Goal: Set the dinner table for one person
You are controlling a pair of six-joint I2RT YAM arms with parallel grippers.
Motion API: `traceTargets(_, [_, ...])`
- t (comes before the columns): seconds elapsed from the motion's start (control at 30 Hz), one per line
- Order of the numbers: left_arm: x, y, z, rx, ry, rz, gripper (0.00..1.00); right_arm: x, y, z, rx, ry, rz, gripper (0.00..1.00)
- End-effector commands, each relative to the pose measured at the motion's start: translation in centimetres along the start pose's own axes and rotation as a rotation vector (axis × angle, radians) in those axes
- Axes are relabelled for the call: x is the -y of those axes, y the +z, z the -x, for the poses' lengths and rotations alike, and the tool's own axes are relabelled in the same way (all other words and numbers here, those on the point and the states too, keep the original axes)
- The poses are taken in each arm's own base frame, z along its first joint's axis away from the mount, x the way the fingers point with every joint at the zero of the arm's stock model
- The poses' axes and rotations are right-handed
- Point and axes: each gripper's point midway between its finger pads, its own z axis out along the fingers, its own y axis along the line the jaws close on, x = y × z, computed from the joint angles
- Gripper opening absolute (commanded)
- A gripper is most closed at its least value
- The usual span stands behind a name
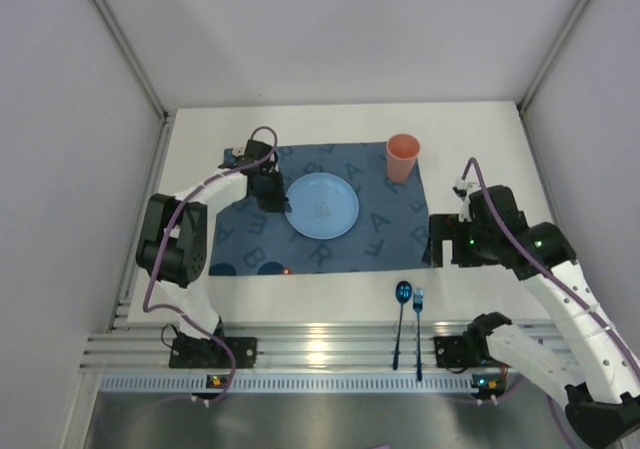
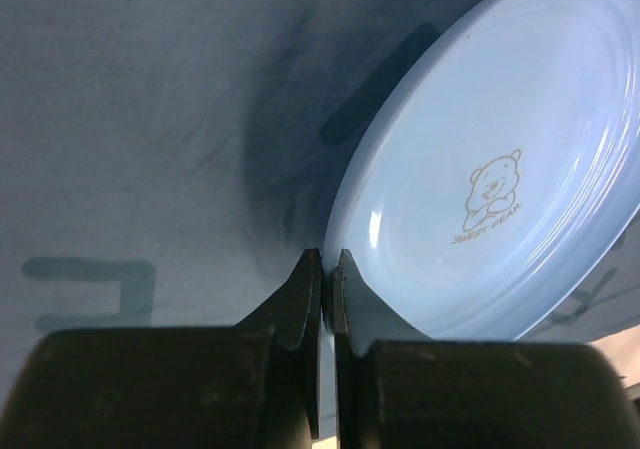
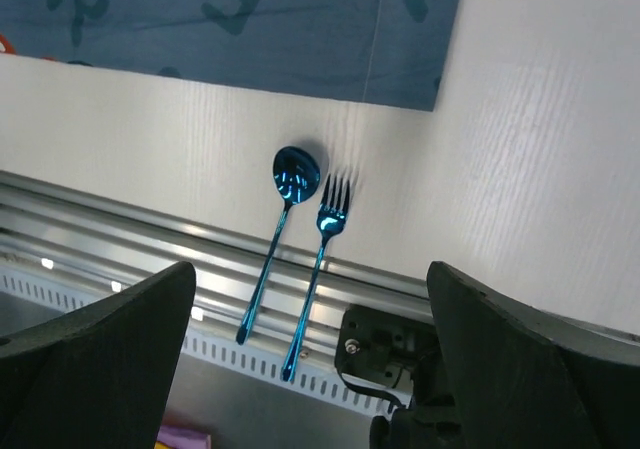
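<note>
White dinner table (image 1: pixel 480 139), lettered navy cloth (image 1: pixel 390 234)

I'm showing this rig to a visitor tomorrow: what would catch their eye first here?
The pale blue plate in the middle of the dark blue lettered cloth, its left rim pinched by the left jaws. Next, the orange cup at the cloth's far right corner, and the shiny blue spoon and fork side by side across the near rail.

plate (image 1: pixel 322 206) on cloth (image 1: pixel 390 239), rim at my left gripper (image 2: pixel 326 269) tip | spoon (image 3: pixel 292 181) just left of fork (image 3: pixel 331 209), ahead of my right gripper (image 3: pixel 310 279)
</note>
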Motion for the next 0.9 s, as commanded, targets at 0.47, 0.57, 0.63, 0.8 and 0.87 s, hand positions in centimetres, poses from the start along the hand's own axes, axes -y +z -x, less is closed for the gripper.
traceTargets(0.47, [-2.2, -3.5, 1.4, 0.148, 0.009, 0.07, 0.88, -5.2, 8.2, -7.0, -0.339, 0.029, 0.207, 0.88])
traceTargets(0.57, [-2.2, -5.2, 1.3, 0.168, 0.01, 0.081, 0.88, -6.1, 8.5, -8.4, -0.387, 0.008, 0.198, 0.79])
traceTargets(0.63, [-2.3, -6.0, 1.1, 0.177, 0.01, 0.088, 0.88, -6.6, 8.8, -9.0, -0.399, 0.021, 0.191, 0.75])
traceTargets(0.8, [-2.1, -8.6, 0.5, 0.2, 0.013, 0.084, 0.88, -7.2, 9.6, -11.5, -0.456, 0.002, 0.126, 0.56])
traceTargets(0.87, [-2.0, -9.5, 0.2, 0.208, 0.014, 0.08, 0.88, -6.9, 9.9, -12.8, -0.479, -0.012, 0.091, 0.45])
